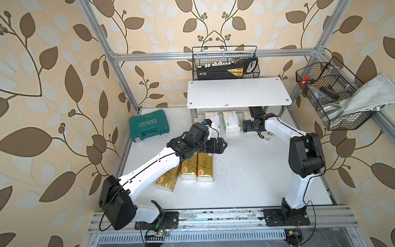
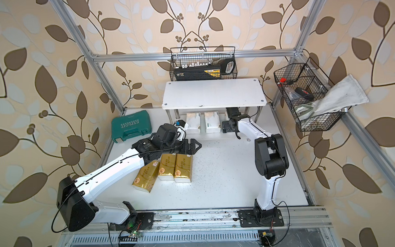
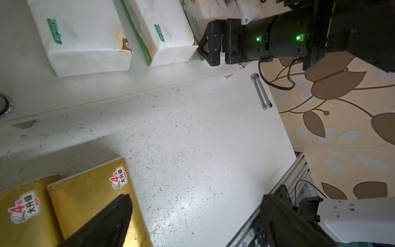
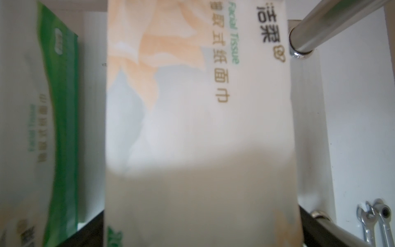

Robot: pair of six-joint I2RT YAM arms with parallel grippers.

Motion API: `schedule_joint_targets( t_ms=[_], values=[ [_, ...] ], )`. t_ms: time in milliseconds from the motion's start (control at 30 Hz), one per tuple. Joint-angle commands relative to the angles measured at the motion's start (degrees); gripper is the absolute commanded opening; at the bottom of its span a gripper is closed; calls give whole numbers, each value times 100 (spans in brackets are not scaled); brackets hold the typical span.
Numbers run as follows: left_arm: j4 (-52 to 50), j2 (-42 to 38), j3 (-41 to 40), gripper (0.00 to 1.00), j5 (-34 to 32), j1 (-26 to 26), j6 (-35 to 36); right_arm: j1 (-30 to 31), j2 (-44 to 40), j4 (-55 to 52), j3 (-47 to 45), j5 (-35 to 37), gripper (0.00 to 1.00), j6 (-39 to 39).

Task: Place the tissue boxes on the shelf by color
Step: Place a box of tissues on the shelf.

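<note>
**White ones are on the shelf, gold ones on the table (label spotting)**

The shelf has a bare top board. All three white tissue packs sit in a row on the lower board underneath.

In the left wrist view, the first white pack and the middle white pack each show a green "100" with a "3" beside it. The third white pack is at the end nearest the right arm and fills the right wrist view. It's blurry, but I can read "洁柔" in dark characters, "Facial Tissue" in green, and gold characters ending "纸面巾".

The right gripper is at the front end of that third pack, below the top board's front edge. There's a dark finger on each side of the pack, spread wide. I honestly can't tell if they're pinching it or just clear of it.

The gold ones are on the table in front of the shelf.
- The outer gold pack and the middle gold pack lie side by side, touching.
- Each has a sticker with a big pink "4", "大升级" and "NEW".
- The angled gold pack is skewed and partly under the left forearm.
- The round stickers on their near ends are too small to read.

The left gripper hangs over the far ends of the gold packs, jaws wide apart and holding nothing.

Other bits:
- The teal case says "EXPLOIT", upside down in both top views.
- The black case in the back wire basket has a yellow label I can't make out.
- Two small spanners lie on the table by a shelf leg.
</note>
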Motion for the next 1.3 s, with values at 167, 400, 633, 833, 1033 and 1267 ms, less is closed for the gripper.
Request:
schedule_joint_targets(
  t_ms=[167,400,633,833,1033,1267],
  values=[
    [140,-136,-3,99,77,38,-42,-30,-416,5,-283,-145,99,235],
    [139,-161,-20,99,81,39,-34,-26,-859,164,-635,-543,99,387],
    [193,-195,-88,99,83,39,-68,-15,-1337,278,-1120,-716,99,539],
    [211,-244,-124,99,96,39,-104,13,-1806,343,-1561,-690,99,585],
    [200,-347,-182,99,17,39,-139,161,-2300,367,-2068,-695,99,695],
    [126,-619,-386,99,-146,39,-179,276,-2989,469,-2812,-796,99,997]
  ],
)
